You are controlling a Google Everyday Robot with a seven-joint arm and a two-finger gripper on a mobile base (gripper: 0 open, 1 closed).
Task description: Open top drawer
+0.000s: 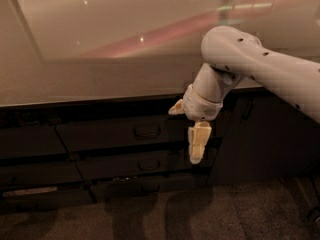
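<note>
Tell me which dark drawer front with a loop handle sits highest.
The dark brown-black drawer front directly under the pale countertop; the other fronts stack below it. The open end effector hangs just right of its loop handle.

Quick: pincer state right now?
Pincer: open, holding nothing, just right of the top drawer handle.

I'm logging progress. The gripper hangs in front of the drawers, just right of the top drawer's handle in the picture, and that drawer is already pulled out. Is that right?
Not quite. The camera view shows the top drawer shut, not pulled out. The rest holds: the open gripper hangs in front of the drawers, just right of the handle.
</note>
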